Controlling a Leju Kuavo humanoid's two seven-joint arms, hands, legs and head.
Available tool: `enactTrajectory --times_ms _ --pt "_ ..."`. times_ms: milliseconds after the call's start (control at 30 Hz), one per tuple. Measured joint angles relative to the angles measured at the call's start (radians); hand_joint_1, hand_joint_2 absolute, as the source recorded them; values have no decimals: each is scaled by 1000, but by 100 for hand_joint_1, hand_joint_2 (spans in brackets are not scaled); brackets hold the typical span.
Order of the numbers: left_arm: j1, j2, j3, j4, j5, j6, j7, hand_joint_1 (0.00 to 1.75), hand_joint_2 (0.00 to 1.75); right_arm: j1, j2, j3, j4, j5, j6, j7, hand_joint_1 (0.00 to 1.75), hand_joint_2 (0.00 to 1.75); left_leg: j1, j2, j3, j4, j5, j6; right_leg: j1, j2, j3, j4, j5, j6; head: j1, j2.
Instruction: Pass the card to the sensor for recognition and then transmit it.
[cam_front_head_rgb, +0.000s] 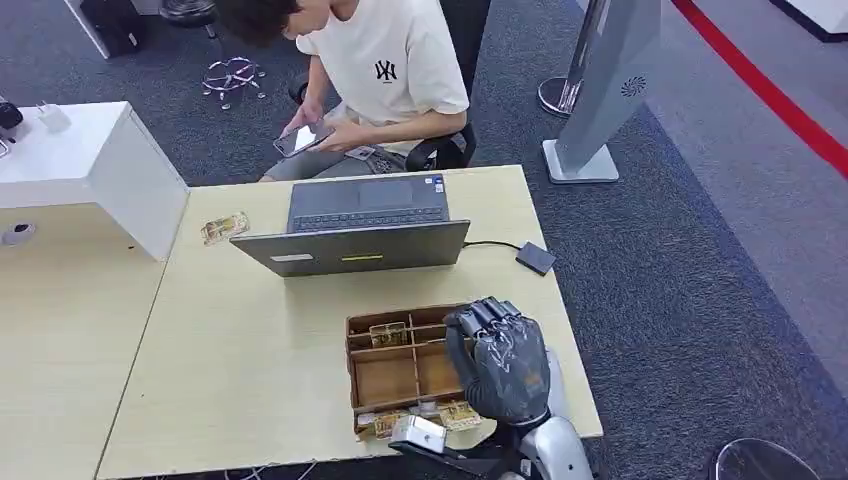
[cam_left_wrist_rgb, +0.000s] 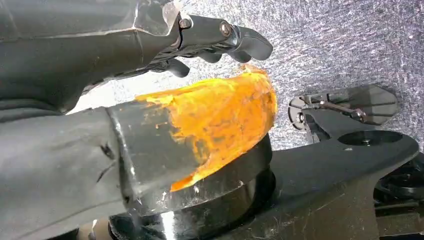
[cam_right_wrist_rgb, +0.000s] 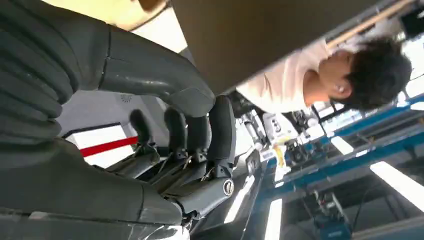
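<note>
Far left of the desk (cam_front_head_rgb: 250, 330): one loose card (cam_front_head_rgb: 224, 228) lies flat near the white partition (cam_front_head_rgb: 120, 170), well apart from everything else. Next, centre: open laptop (cam_front_head_rgb: 360, 232), w/ a person (cam_front_head_rgb: 385, 70) seated behind it looking at a phone (cam_front_head_rgb: 302, 139). Below the laptop, the wooden tray (cam_front_head_rgb: 385, 375) w/ dividers; cards in its back-left compartment (cam_front_head_rgb: 389, 334), and more cards (cam_front_head_rgb: 420, 420) along the tray's near edge. Right of the laptop, a small black box on a cable, prob. the sensor (cam_front_head_rgb: 535, 258).

Right hand (cam_front_head_rgb: 500, 355) hovers over the tray's right side, fingers curled down; in the wrist view thumb and index fingertips meet, nothing seen betw. them, so it looks empty. Left hand (cam_left_wrist_rgb: 220, 42) hangs by the body over carpet; it's open and empty.

Judgement: step in hand = picking a card from the tray. To do it well: come down on one card only, pinch by an edge, lift clear of the dividers w/o dragging the tray, then carry it flat to the sensor.
</note>
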Motion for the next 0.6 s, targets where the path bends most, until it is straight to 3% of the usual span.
enactTrajectory --times_ms 33,100,133,167,200,233,300,467,600 --pt "0 0 0 0 0 -1 0 0 0 -4 -8 14 11 5 0 11 112 175 0 0 0 0 0 0 0 0 0 0 0 0 0 0" --pt "0 0 0 0 2 -1 0 0 0 -17 -24 40 42 13 0 39 136 175 0 0 0 0 0 0 0 0 0 0 0 0 0 0" --pt "0 0 0 0 2 -2 0 0 0 -23 -31 50 54 13 0 48 134 175 0 0 0 0 0 0 0 0 0 0 0 0 0 0" --pt "0 0 0 0 3 -2 0 0 0 -31 -42 61 67 12 0 58 119 175 0 0 0 0 0 0 0 0 0 0 0 0 0 0" --pt "0 0 0 0 3 -3 -1 0 0 -39 -52 71 80 15 0 81 70 175 0 0 0 0 0 0 0 0 0 0 0 0 0 0" --pt "0 0 0 0 3 -4 -2 0 0 -48 -58 79 91 24 0 103 44 175 0 0 0 0 0 0 0 0 0 0 0 0 0 0" --pt "0 0 0 0 5 -4 -2 0 0 -65 -74 103 117 30 0 141 38 175 0 0 0 0 0 0 0 0 0 0 0 0 0 0" --pt "0 0 0 0 2 -4 -2 0 0 -72 -83 115 127 33 0 150 35 175 0 0 0 0 0 0 0 0 0 0 0 0 0 0" --pt "0 0 0 0 -11 -4 -1 0 0 -113 -137 178 199 46 -1 225 42 175 0 0 0 0 0 0 0 0 0 0 0 0 0 0"
